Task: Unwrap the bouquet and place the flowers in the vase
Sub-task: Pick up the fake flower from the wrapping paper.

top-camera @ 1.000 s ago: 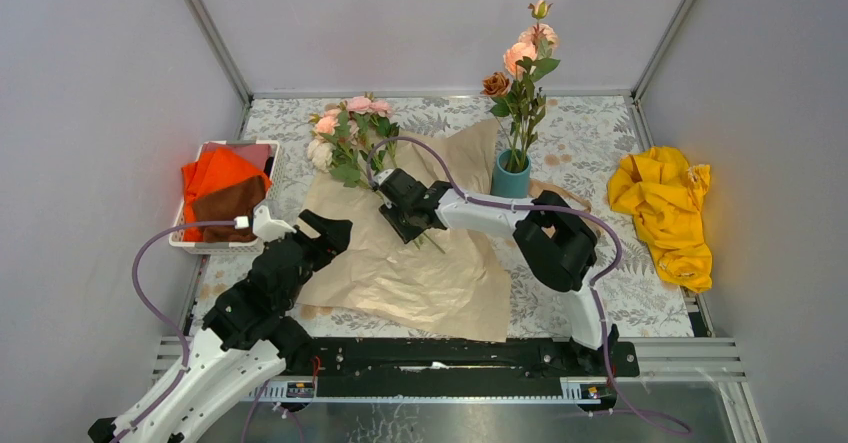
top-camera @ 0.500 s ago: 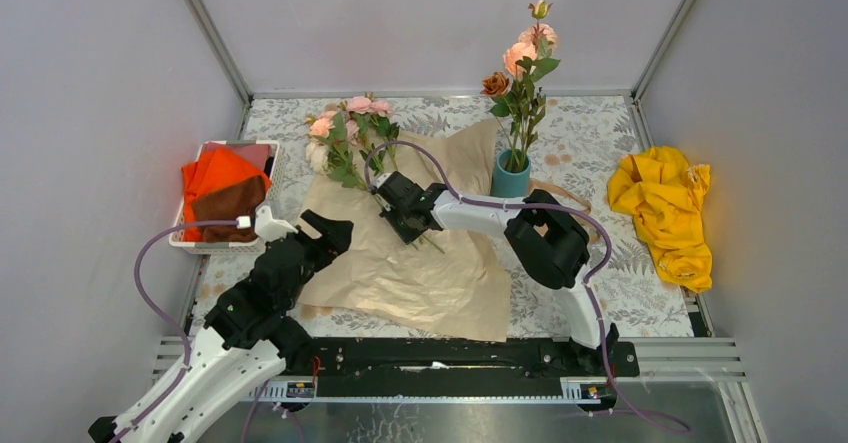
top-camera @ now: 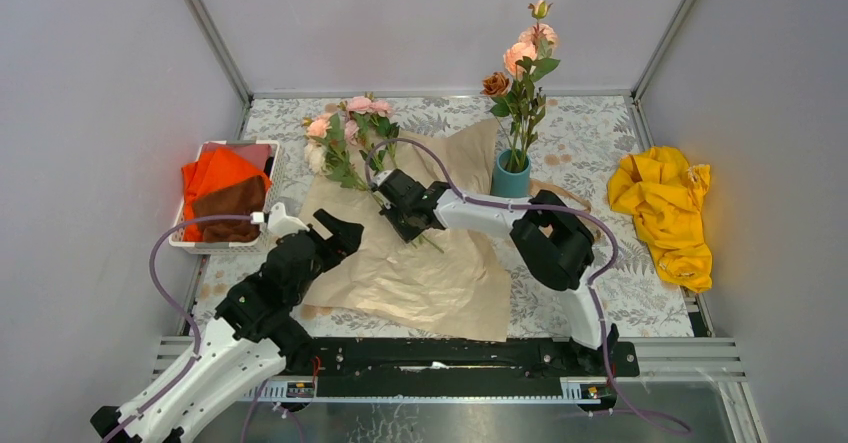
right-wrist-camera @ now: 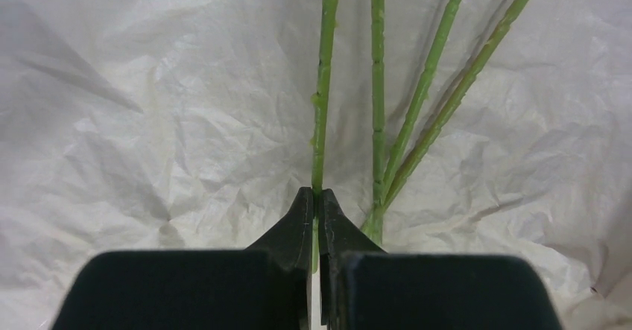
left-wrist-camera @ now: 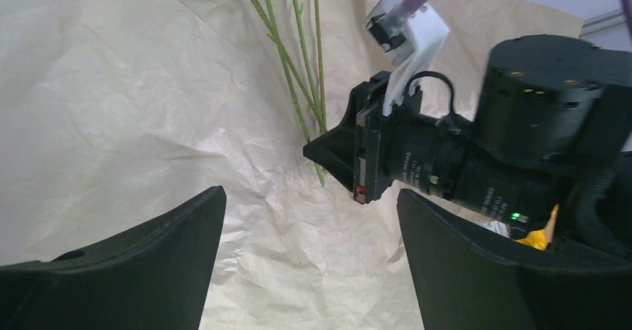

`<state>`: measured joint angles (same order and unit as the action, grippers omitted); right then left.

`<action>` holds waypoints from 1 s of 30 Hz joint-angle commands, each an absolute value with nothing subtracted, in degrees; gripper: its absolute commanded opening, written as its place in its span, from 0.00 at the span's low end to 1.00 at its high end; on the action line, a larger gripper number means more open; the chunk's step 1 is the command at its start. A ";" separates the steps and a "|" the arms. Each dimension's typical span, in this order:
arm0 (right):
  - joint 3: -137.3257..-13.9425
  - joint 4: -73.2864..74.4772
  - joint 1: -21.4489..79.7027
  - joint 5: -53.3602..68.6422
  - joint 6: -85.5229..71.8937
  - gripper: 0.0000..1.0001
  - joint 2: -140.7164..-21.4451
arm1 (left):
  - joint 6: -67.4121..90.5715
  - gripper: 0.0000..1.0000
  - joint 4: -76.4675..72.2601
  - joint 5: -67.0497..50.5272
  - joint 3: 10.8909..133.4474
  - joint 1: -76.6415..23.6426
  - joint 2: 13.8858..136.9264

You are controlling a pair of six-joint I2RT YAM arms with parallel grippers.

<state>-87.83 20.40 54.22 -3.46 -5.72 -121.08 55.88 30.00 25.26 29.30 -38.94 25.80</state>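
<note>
Right end effector (top-camera: pixel 405 210) is pinching one green stem (right-wrist-camera: pixel 322 106) near its cut end, fingertips pressed together on it, while three neighbouring stems (right-wrist-camera: pixel 378 84) are lying loose just beside it. The flowers (top-camera: pixel 345 141) are resting on the opened kraft paper (top-camera: pixel 420 273) on the desk (top-camera: pixel 590 143), their long axis running diagonally, blooms pointing far-left and cut ends near-right toward this arm. The vase (top-camera: pixel 511 178), already holding several roses, is standing right of the grip, nearer the right arm. Left end effector (top-camera: pixel 337 231) is hovering spread wide, holding nothing.
</note>
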 commanded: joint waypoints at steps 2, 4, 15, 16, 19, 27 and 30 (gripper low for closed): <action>-87.26 18.95 54.49 -0.26 -7.12 0.00 -110.74 | 57.52 0.93 23.41 22.62 27.96 -38.54 27.07; -86.48 18.48 54.49 -0.18 -7.76 0.00 -108.49 | 57.64 0.93 22.90 22.36 28.02 -38.50 27.79; -82.37 17.00 54.49 6.07 -10.63 0.00 -100.28 | 57.13 0.92 16.28 17.62 30.76 -34.36 34.50; -82.02 16.97 54.49 6.16 -10.78 0.00 -99.80 | 57.05 0.92 14.86 16.19 30.63 -33.26 35.58; -80.72 16.68 54.49 6.20 -11.20 0.00 -98.39 | 57.61 0.89 10.28 10.36 29.06 -29.39 38.62; -77.43 15.14 54.49 7.38 -12.45 0.00 -95.41 | 61.08 0.85 -7.33 -7.55 21.89 -17.59 43.78; -76.88 14.74 54.49 7.53 -12.73 0.00 -95.10 | 61.96 0.85 -11.68 -11.39 21.47 -16.09 47.26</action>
<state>-77.19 18.37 54.22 5.76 -11.68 -98.76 60.01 0.75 -1.67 22.35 -17.96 44.23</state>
